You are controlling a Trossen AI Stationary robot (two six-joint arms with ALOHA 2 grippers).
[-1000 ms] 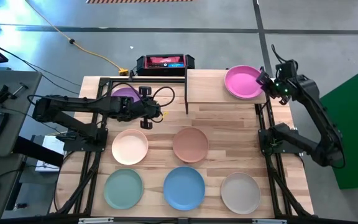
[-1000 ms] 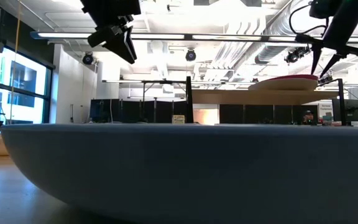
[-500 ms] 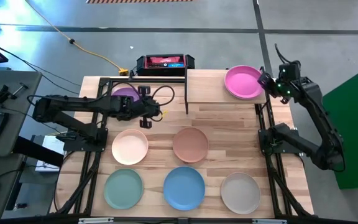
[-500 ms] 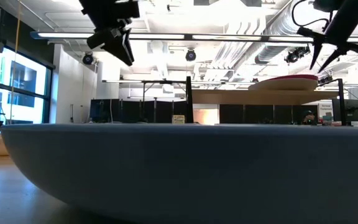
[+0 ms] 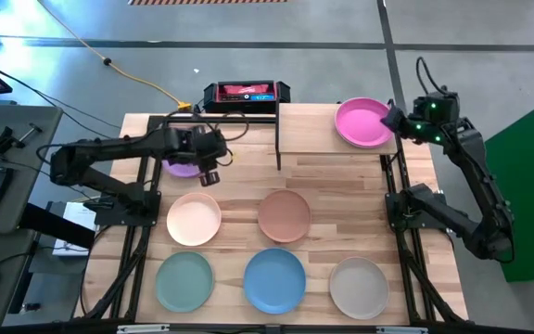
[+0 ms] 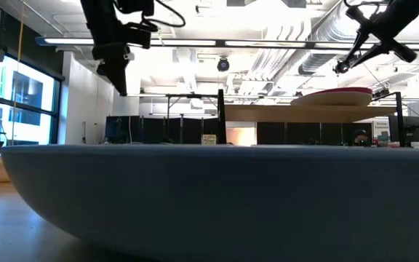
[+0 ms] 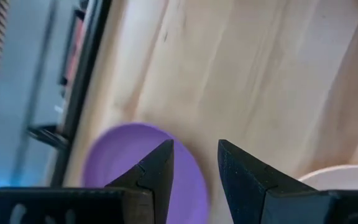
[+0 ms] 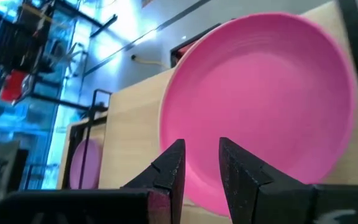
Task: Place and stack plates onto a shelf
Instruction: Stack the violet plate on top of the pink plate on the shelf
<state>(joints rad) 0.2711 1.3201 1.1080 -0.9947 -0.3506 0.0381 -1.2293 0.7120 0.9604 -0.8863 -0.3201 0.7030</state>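
Note:
The pink plate (image 5: 362, 122) rests flat on the right part of the light-wood shelf (image 5: 309, 130), and also shows as the pink plate (image 8: 260, 99) in the right wrist view. My right gripper (image 5: 389, 119) hovers open just off its right rim. The purple plate (image 5: 180, 167) lies on the table at the far left. My left gripper (image 5: 209, 174) hangs open above its right edge, pointing down, fingers clear of the purple plate (image 7: 135, 168). Peach (image 5: 194, 219), terracotta (image 5: 284, 215), mint (image 5: 184, 282), blue (image 5: 274, 280) and beige (image 5: 359, 288) plates lie on the table.
A black frame (image 5: 213, 119) stands over the purple plate, left of the shelf board. A black box with a red face (image 5: 246, 93) sits at the far edge. The blue plate's rim (image 6: 209, 196) fills the low view's foreground.
My left gripper has swung a little toward the table's left edge and tipped and rolled to point more steeply down over the purple plate. My right gripper has risen slightly and turned beside the pink plate, which stays on the shelf.

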